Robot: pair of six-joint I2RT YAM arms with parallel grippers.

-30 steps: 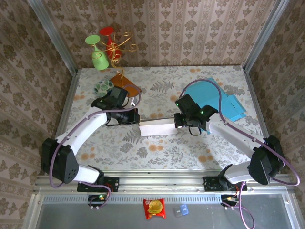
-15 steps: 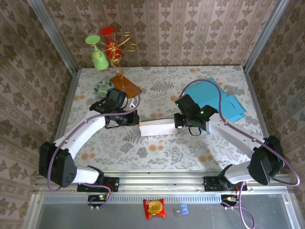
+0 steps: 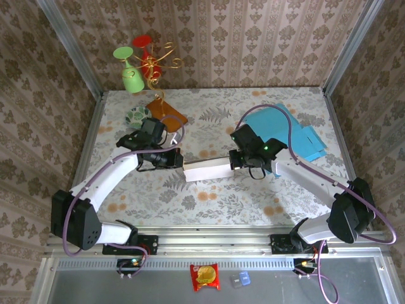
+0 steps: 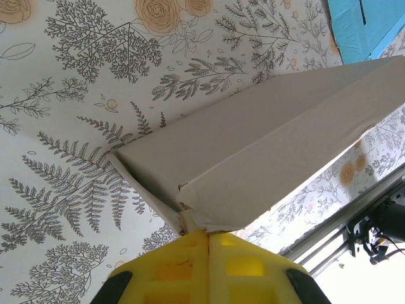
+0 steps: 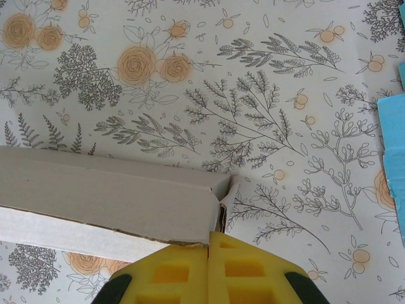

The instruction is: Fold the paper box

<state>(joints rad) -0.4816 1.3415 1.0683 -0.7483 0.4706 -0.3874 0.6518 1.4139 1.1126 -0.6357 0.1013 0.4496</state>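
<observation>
Compared with a second ago, the left arm's elbow is swung outward. The paper box (image 3: 207, 170) and both grippers are nudged slightly left. The box lies mid-table (image 3: 253, 202), spanning the gap between the arms. Left gripper (image 3: 179, 161) is clenched on the box's left end, with a creased corner flap pinched between its yellow pads (image 4: 183, 269). Right gripper (image 3: 234, 161) is clamped on the right end, at the folded edge. The box is a long, plain whitish-grey prism, partly formed; its ridge is sharp and its left end crumpled. Blue sheets (image 3: 304, 136) lie behind the right arm, well apart from the box.
</observation>
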